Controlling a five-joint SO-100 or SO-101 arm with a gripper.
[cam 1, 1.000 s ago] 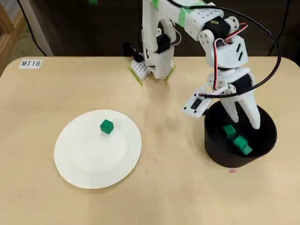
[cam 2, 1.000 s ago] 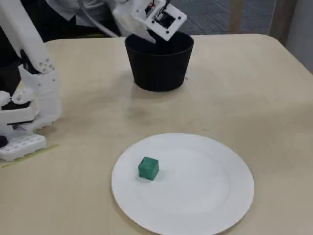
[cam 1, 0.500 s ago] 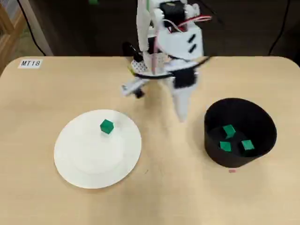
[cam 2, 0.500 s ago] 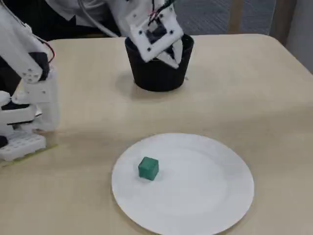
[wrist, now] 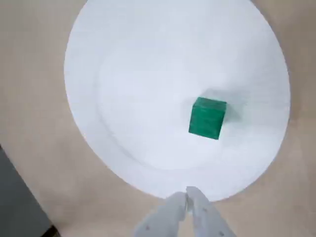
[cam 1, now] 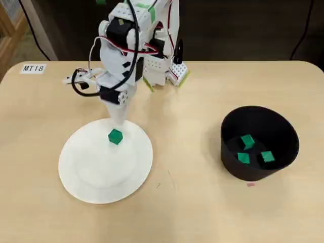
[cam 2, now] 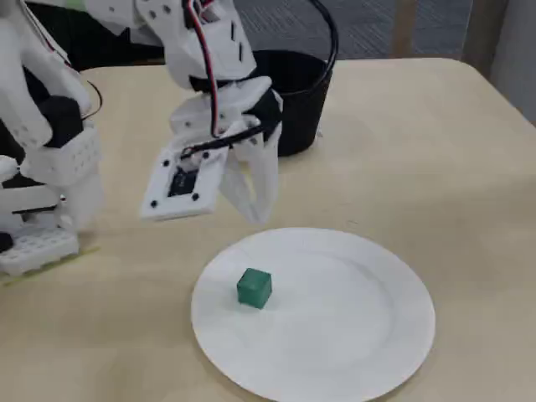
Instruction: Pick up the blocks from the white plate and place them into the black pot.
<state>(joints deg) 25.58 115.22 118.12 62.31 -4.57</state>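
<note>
One green block [cam 1: 115,136] lies on the white plate [cam 1: 101,177], toward its far edge in the overhead view. Three more green blocks [cam 1: 247,141] rest inside the black pot [cam 1: 248,176] at the right. My gripper [cam 1: 119,122] hovers just behind the plate's far rim, tips pointing down, a short way from the lone block. In the wrist view the fingertips [wrist: 188,193] are pressed together and hold nothing, with the block [wrist: 208,117] ahead on the plate [wrist: 138,74]. The fixed view shows the gripper [cam 2: 255,213] above the plate's [cam 2: 352,335] edge, the block [cam 2: 254,288] below it and the pot [cam 2: 301,100] behind.
The arm's base [cam 1: 162,71] is clamped at the table's far edge, and appears at the left in the fixed view [cam 2: 42,226]. A label reading MT18 [cam 1: 33,68] is stuck near the far left corner. Bare tabletop separates plate and pot.
The gripper moved away from the pot, leaving a third block inside, and swung left across the table to the plate's far rim. The block on the plate has not moved.
</note>
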